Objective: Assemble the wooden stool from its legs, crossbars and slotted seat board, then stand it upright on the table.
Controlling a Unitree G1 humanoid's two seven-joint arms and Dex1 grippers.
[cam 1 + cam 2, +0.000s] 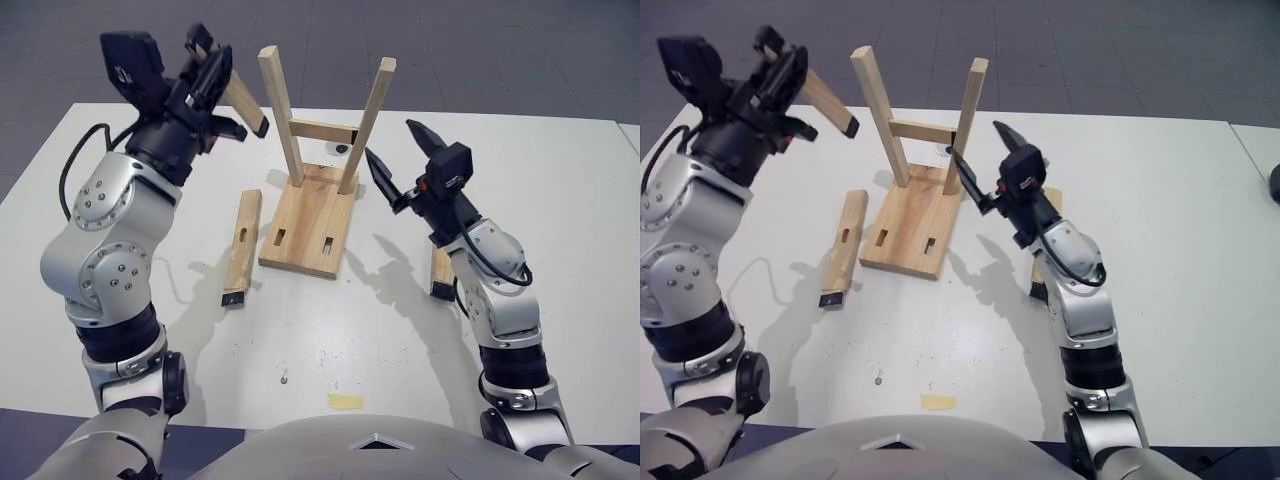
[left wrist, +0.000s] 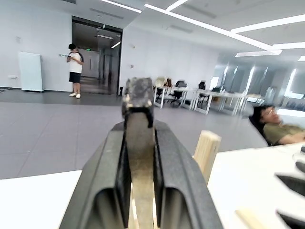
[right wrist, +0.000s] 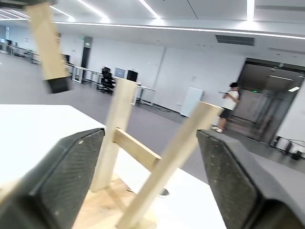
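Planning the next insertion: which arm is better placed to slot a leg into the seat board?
Probably right: the left gripper is shut on a crossbar raised near the seat board; the right gripper is open, empty.

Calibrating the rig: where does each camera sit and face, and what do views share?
Left eye view: head, facing forward-down over the white table; both arms show.
Right eye view: same head, scene and arms.
Left wrist view: left wrist, facing the room along the left end effector, shut on a black-tipped pale wooden crossbar.
Right wrist view: right wrist, facing two upright pale wooden legs through the open right end effector.
Shared: eye and right wrist views show those legs.
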